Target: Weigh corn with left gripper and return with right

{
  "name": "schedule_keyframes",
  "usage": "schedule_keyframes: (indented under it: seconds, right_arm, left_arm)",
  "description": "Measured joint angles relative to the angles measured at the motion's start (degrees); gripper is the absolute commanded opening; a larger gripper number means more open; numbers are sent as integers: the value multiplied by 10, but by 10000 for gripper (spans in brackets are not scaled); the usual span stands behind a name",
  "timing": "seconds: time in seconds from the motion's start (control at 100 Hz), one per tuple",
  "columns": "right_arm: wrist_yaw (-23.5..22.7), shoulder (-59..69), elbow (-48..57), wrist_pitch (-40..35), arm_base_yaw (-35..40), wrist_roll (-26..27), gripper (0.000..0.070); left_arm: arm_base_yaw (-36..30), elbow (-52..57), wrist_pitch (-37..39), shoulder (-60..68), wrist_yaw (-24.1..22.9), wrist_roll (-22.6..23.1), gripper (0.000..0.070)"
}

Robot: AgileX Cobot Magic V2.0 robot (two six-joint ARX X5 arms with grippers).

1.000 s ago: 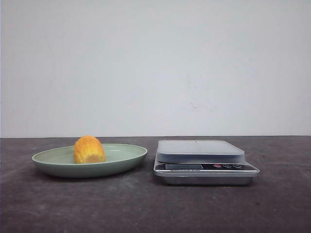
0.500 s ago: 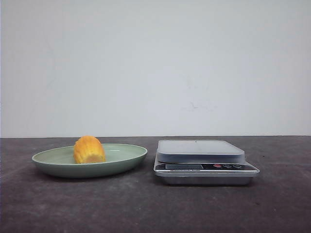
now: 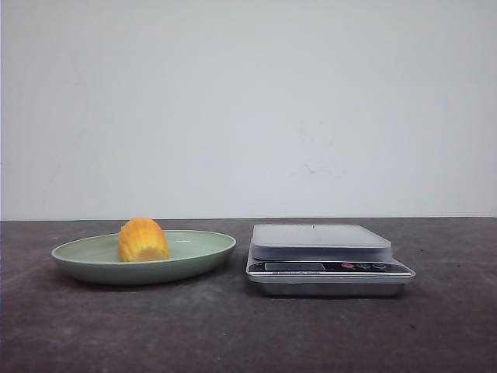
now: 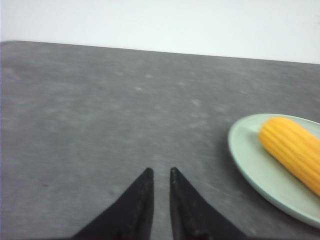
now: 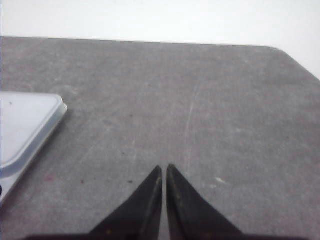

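Note:
The corn (image 3: 142, 240), a short orange-yellow piece of cob, lies on the green plate (image 3: 203, 253) at the left of the table. Neither gripper shows in the front view. In the left wrist view the corn (image 4: 292, 150) lies on the plate (image 4: 248, 159). My left gripper (image 4: 161, 170) hovers over bare table beside the plate, apart from it. Its black fingers stand a small gap apart and hold nothing. My right gripper (image 5: 164, 167) is shut and empty over bare table beside the scale.
A silver kitchen scale (image 3: 326, 260) with a pale platform stands right of the plate, nothing on it; its corner shows in the right wrist view (image 5: 22, 125). A white wall rises behind the dark grey table. The table's far corner shows in the right wrist view.

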Motion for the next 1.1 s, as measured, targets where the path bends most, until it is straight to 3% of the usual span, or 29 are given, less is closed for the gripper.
schedule_keyframes:
  seconds: [0.23, 0.44, 0.56, 0.75, 0.78, 0.8, 0.85, 0.86, 0.89, 0.93, 1.1]
  right_arm:
    - [-2, 0, 0, -1, 0, 24, 7]
    - [-30, 9, 12, -13, 0, 96, 0]
    - [-28, 54, 86, -23, 0, 135, 0]
    - [-33, 177, 260, -38, 0, 149, 4]
    - [-41, 199, 283, -42, 0, 148, 38]
    - [-48, 213, 298, -45, 0, 148, 93]
    - [-64, 243, 334, -56, 0, 148, 295]
    - [-67, 248, 341, -59, 0, 148, 361]
    - [-76, 265, 361, -68, 0, 147, 477]
    - [-85, 285, 388, -81, 0, 146, 534]
    - [-112, 346, 481, -125, 0, 136, 532]
  left_arm:
    - [1, 0, 9, 0, 2, -9, 12]
    - [-1, 0, 69, 0, 12, -75, 14]
    - [-13, 42, 48, 23, 22, -121, 15]
    - [-14, 211, -10, 140, 24, -167, 21]
    - [-14, 240, -17, 165, 31, -167, 74]
    - [-14, 259, -23, 182, 36, -167, 146]
    - [-14, 305, -39, 222, 54, -168, 376]
    - [-14, 314, -43, 230, 59, -168, 416]
    - [-14, 341, -49, 254, 72, -168, 480]
    - [-15, 376, -58, 288, 89, -168, 461]
    - [-44, 538, -140, 429, 128, -168, 401]
